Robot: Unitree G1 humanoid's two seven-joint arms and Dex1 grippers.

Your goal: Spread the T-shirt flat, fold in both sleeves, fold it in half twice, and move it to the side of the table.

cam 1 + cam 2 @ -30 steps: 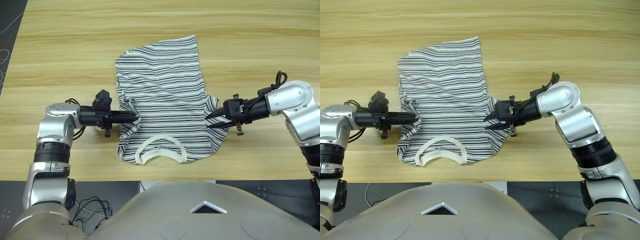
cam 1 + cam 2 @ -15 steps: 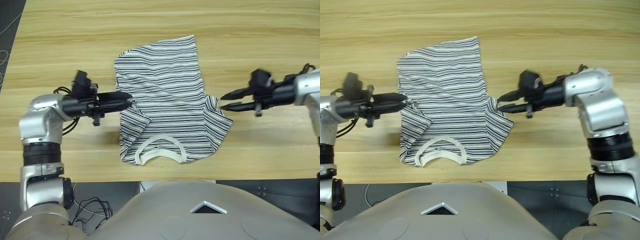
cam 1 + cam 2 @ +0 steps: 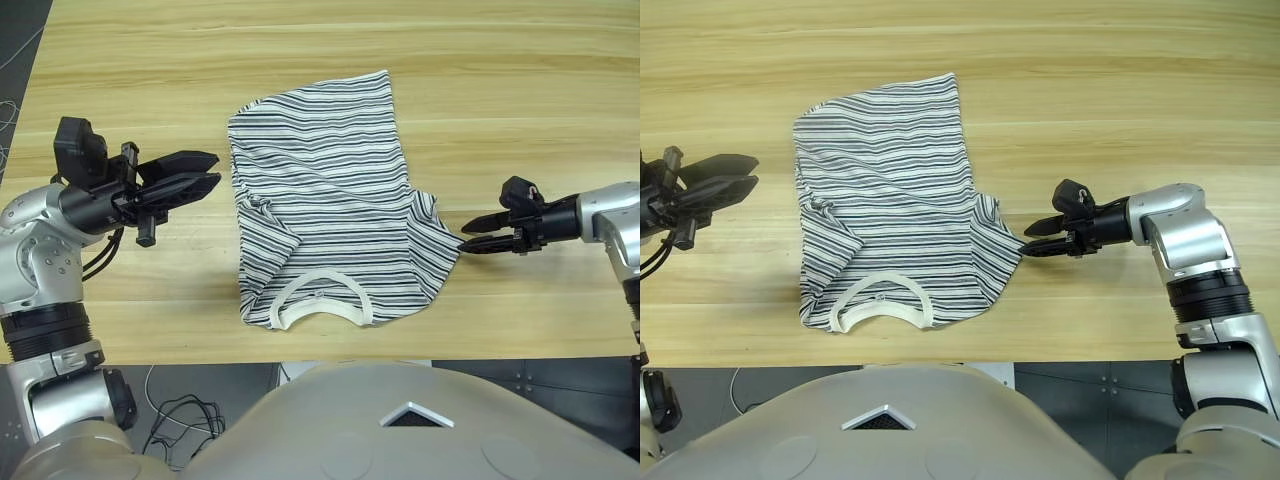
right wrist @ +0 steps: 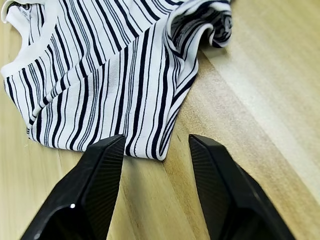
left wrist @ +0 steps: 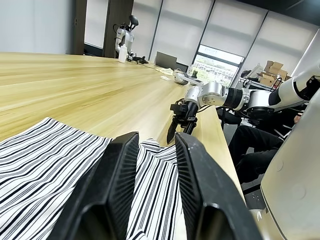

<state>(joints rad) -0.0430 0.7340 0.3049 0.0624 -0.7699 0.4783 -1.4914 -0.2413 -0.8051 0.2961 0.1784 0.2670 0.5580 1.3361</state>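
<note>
Pale wooden table (image 3: 500,100) carries the whole scene. At the robot's left, the left gripper (image 3: 203,172) hangs above the wood, well apart from the cloth's left edge. Its two dark fingers (image 5: 119,190) are spread with a clear gap between them, nothing held, and they point toward the shirt.

In the middle lies the black-and-white striped T-shirt (image 3: 330,180), resting on the table near the robot's edge. Its white ribbed collar (image 3: 320,298) is nearest the robot and its hem (image 3: 315,92) is at the far end. It is not flat. The left sleeve (image 3: 268,228) is bunched and turned in over the body, and a crease runs slantwise across the chest. The far part is narrower than the shoulders, with the hem slanting up to a corner at the far right. The right sleeve (image 3: 435,225) sticks out to the robot's right, wrinkled along its upper edge.

At the right, the right gripper (image 3: 468,241) sits low by the tabletop at the tip of that sleeve, fingers (image 4: 100,195) parted. In the right wrist view the sleeve's striped edge lies just ahead of the gap between them. It seems not yet pinched, though whether a fingertip touches the cloth is hard to tell. The left wrist view looks across the shirt to that same gripper beyond the fabric.
</note>
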